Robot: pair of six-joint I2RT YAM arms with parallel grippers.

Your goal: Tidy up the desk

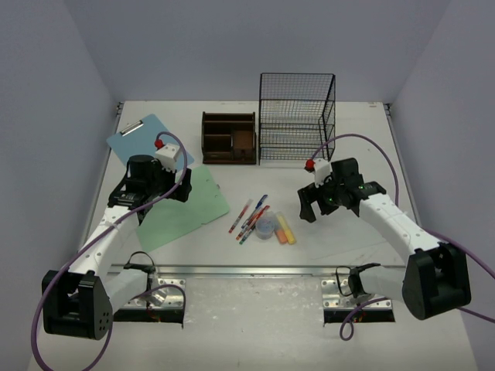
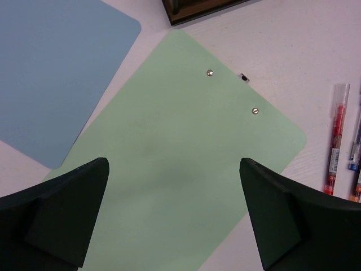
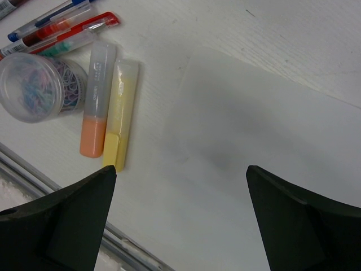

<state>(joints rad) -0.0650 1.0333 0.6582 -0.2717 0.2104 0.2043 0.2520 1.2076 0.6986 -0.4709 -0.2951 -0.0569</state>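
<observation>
The white desk [image 1: 267,325] carries a green clipboard [image 1: 186,205] partly overlapping a blue clipboard [image 1: 143,137], several pens [image 1: 249,218], a clear jar of paper clips [image 1: 266,226], and an orange highlighter [image 1: 280,230] beside a yellow highlighter [image 1: 288,227]. My left gripper [image 2: 174,165] hangs open over the green clipboard [image 2: 186,141], holding nothing. My right gripper [image 3: 180,172] is open above a see-through sheet on the desk, just right of the yellow highlighter [image 3: 120,113] and orange highlighter [image 3: 97,101]. The jar [image 3: 35,86] and pens [image 3: 56,25] lie further left.
A dark-brown wooden organizer [image 1: 229,137] and a black wire-mesh rack [image 1: 296,116] stand at the back. A metal rail [image 1: 255,270] with mounting plates runs along the near edge. Grey walls close in the sides.
</observation>
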